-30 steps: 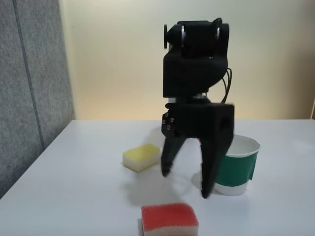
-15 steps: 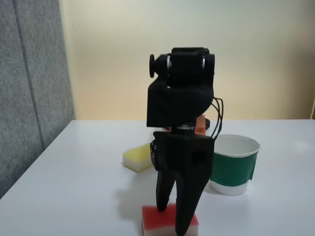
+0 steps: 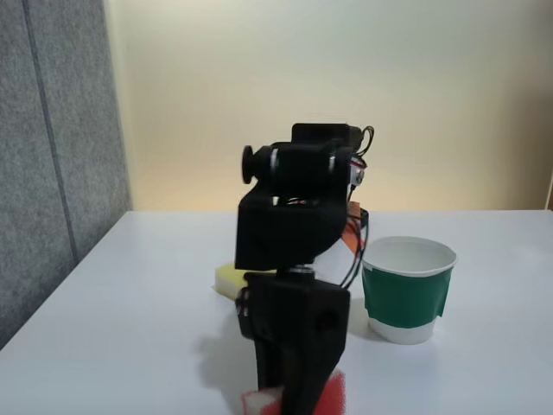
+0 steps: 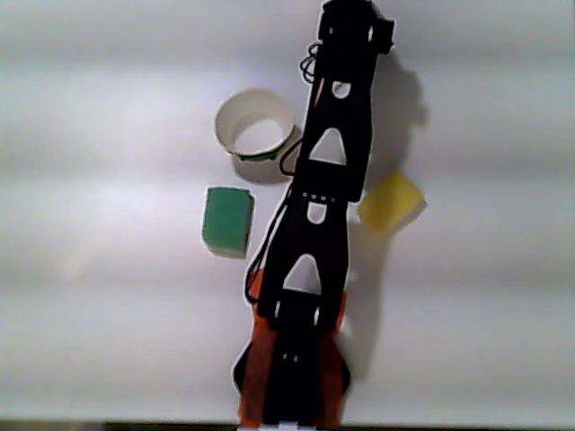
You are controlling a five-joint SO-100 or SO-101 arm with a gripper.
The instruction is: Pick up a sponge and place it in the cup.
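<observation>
In the fixed view I saw my arm (image 3: 298,259) bent low over the near edge of the white worktop (image 3: 130,320). The claw (image 3: 294,399) pointed down at the sponge (image 3: 332,393), whose red top showed on both sides of the black fingers, at the bottom edge of the frame. I could not tell whether the fingers were pinching the sponge or merely resting on it, because the claw body hid the tips. The cup (image 3: 408,290) stood upright to the right of the arm and a little farther back, apart from it, its white inside showing. A yellow sponge (image 3: 227,278) peeked out to the left, behind the arm.

In the other view, looking straight down, the arm (image 4: 323,180) ran from the top of the frame to the bottom edge. The cup (image 4: 230,135) sat left of the arm near its upper part, mouth open to the camera. A green block (image 4: 226,219) lay on the worktop (image 4: 108,269) just below the cup, apart from it. The yellow sponge (image 4: 392,201) lay just right of the arm. Orange parts (image 4: 260,359) flanked the arm's lower end; the claw tips and the red sponge were too obscured there for me to make out.
</observation>
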